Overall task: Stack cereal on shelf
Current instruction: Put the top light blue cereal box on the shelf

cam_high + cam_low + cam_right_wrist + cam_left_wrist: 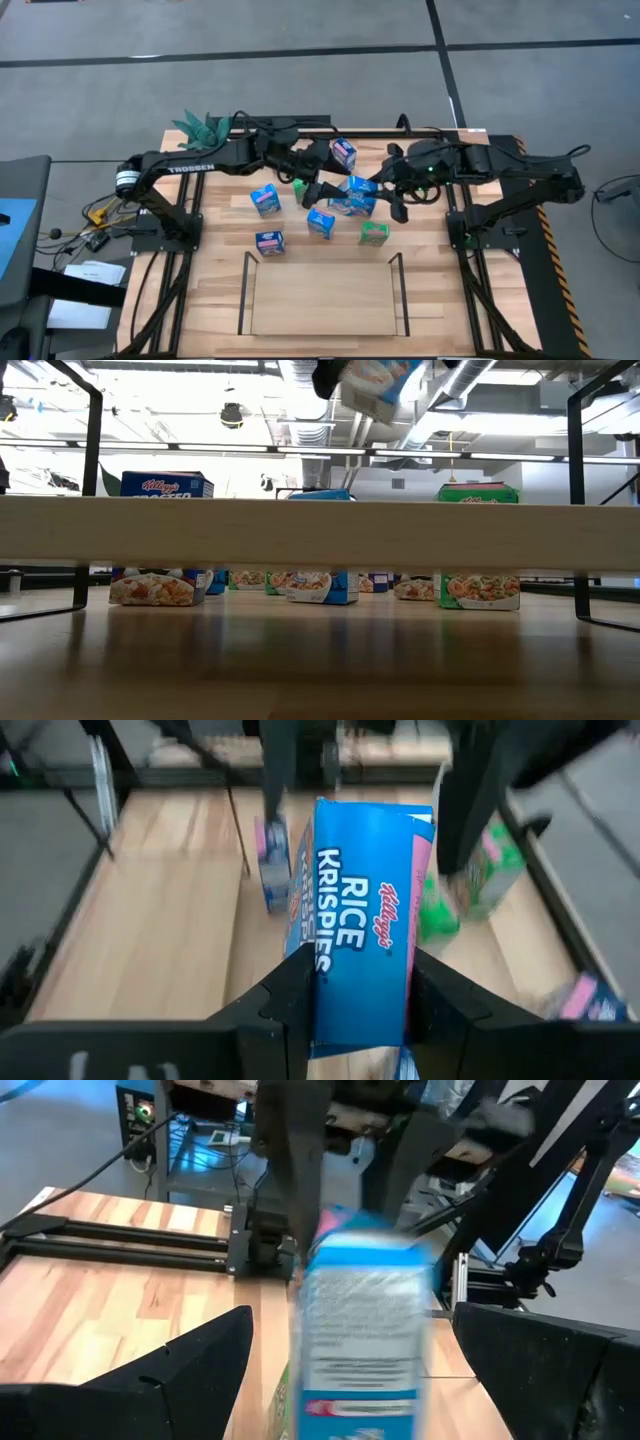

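My right gripper point(362, 1020) is shut on a blue Rice Krispies cereal box point(362, 920), which it holds in the air over the table's middle point(358, 190). My left gripper point(350, 1380) is open and faces that same box point(362, 1330), with a finger standing well clear on each side. Other blue boxes point(265, 199) point(270, 241) point(320, 222) point(343, 153) and a green one point(374, 233) rest on the table. The shelf point(320, 300) sits on the table near its near edge. My right gripper pinches the blue box between its two fingers point(285, 1010), one on each broad face, at the end of the box nearest the wrist point(340, 1025). A narrow printed side faces the wrist camera. The box is lifted clear of the table point(375, 380).
A teal-leaved plant point(205, 130) stands at the far left corner. Another green box point(298, 185) lies under the left arm. In the low view the shelf's wood edge point(320, 535) crosses in front of the boxes standing behind it point(160, 575) point(480, 575).
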